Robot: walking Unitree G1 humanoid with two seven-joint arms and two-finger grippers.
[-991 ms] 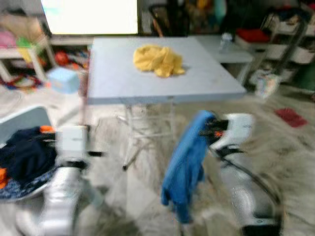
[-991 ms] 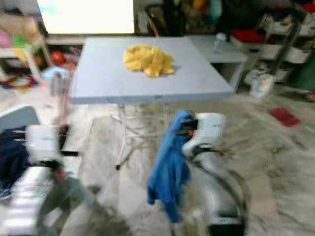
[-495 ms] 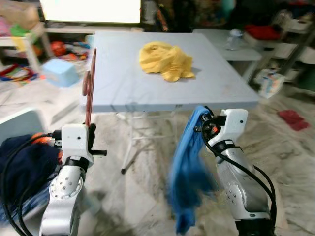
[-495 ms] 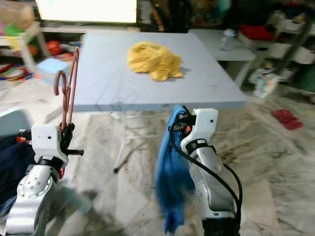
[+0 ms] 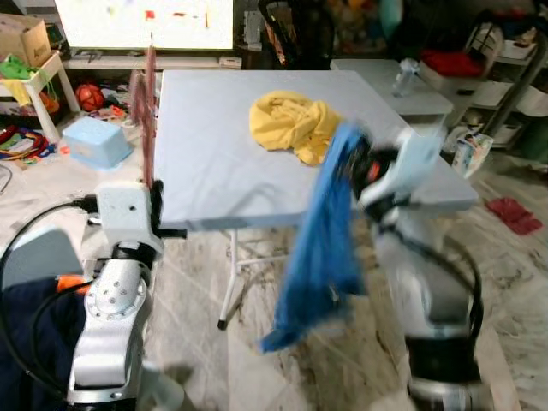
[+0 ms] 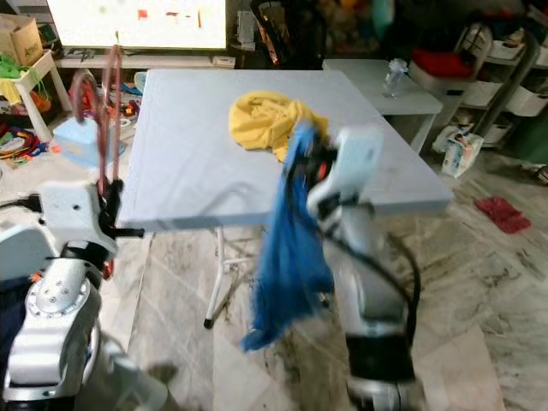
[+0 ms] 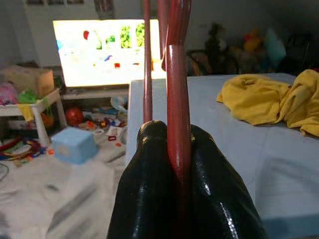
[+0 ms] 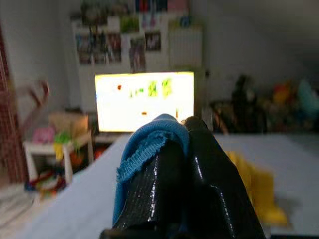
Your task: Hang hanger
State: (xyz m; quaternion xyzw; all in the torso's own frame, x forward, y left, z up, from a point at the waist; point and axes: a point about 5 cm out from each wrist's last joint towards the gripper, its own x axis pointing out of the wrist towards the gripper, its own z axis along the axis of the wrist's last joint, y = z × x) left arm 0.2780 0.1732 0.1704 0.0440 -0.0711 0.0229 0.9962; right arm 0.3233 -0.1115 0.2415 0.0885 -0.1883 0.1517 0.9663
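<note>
A red hanger (image 7: 178,89) is being pinched upright by the left gripper (image 7: 169,149), beside the table (image 5: 205,163). A blue garment (image 5: 321,231) is being clamped, hanging limp, by the right gripper (image 8: 172,144). The hanger is judged stiff and light, best gripped at its bar.

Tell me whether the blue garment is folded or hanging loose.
Hanging loose: the blue garment dangles unfolded from the right gripper, shut on its top edge, beside the table.
</note>
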